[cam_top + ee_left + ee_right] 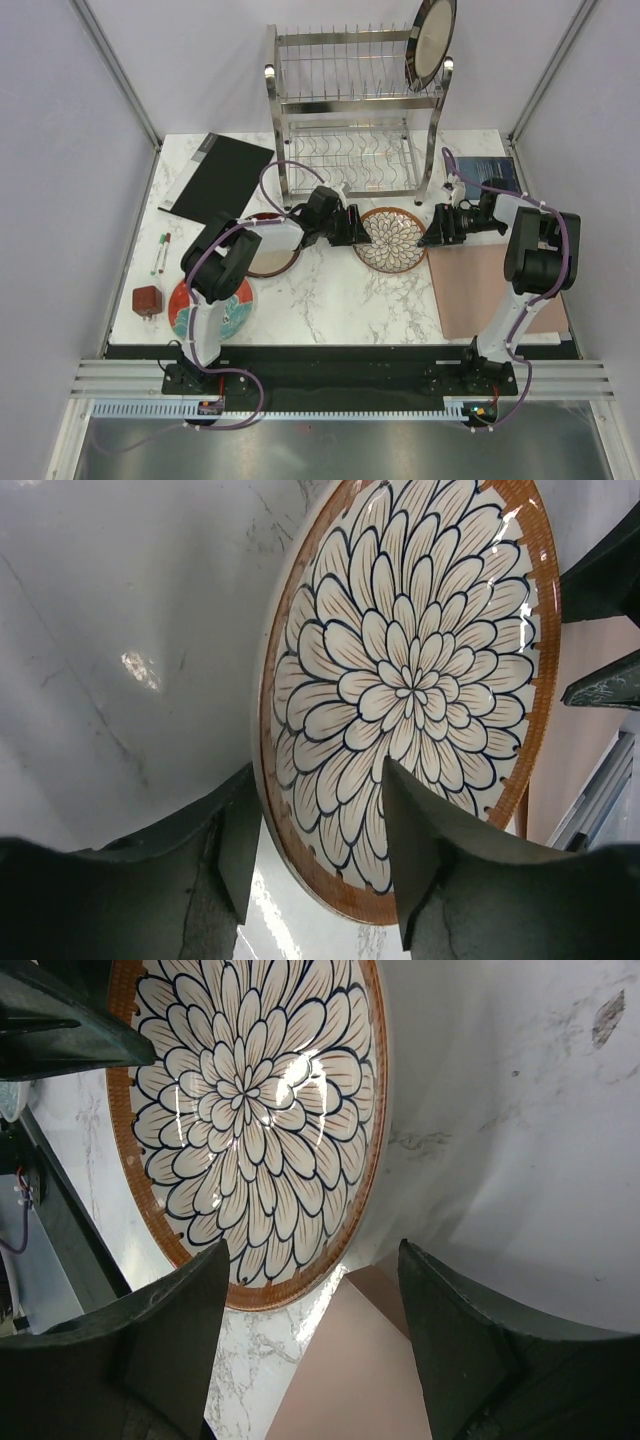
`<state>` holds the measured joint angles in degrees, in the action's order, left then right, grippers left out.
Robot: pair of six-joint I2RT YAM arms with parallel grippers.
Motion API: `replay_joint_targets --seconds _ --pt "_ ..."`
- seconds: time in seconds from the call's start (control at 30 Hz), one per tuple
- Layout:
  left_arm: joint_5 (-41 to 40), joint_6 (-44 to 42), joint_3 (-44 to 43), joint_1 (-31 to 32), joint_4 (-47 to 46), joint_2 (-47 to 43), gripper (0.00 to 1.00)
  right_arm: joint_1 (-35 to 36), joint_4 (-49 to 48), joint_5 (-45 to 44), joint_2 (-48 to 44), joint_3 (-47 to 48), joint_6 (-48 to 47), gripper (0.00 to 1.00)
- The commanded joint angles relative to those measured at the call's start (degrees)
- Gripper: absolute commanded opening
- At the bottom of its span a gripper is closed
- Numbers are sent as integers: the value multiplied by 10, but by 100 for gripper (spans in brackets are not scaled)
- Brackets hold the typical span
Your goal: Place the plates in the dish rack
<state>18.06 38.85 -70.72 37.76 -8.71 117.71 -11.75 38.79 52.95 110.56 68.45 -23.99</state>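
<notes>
The brown plate with white petals (pixel 392 240) lies on the marble table in front of the dish rack (pixel 355 120). My left gripper (pixel 357 228) is at its left rim. In the left wrist view the plate (pixel 410 680) has its near rim between the parted jaws of that gripper (pixel 320 780), with one finger over its face. My right gripper (pixel 430 235) is open at the plate's right rim (pixel 250 1110), with the rim between its jaws. A checked-rim plate (pixel 432 40) stands in the rack's top tier. The dark-red plate (pixel 270 255) and the red plate with teal flowers (pixel 212 312) lie at the left.
A pink mat (pixel 495 290) covers the right side of the table, with a blue book (pixel 490 172) behind it. A black tablet (pixel 218 178), two markers (pixel 162 252) and a small red-brown block (pixel 148 300) lie at the left.
</notes>
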Motion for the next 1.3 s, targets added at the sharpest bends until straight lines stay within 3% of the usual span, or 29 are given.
replay_joint_targets --seconds 0.0,0.2,0.3,0.6,0.87,1.27 --pt "-8 26 -27 3 5 13 47 1 12 37 4 19 -27 75" --pt "-44 19 -27 1 46 -4 12 1 30 29 -3 27 -39 75" --pt "-25 13 -17 -5 47 -19 3 1 37 25 -12 32 -39 75" --pt "79 -9 78 -56 -22 -104 2 2 55 22 -60 50 -34 77" --pt "150 -33 125 -88 -46 -179 2 41 167 50 -68 77 -95 77" --pt "221 -46 146 -90 -52 -250 2 108 129 80 -61 77 -59 81"
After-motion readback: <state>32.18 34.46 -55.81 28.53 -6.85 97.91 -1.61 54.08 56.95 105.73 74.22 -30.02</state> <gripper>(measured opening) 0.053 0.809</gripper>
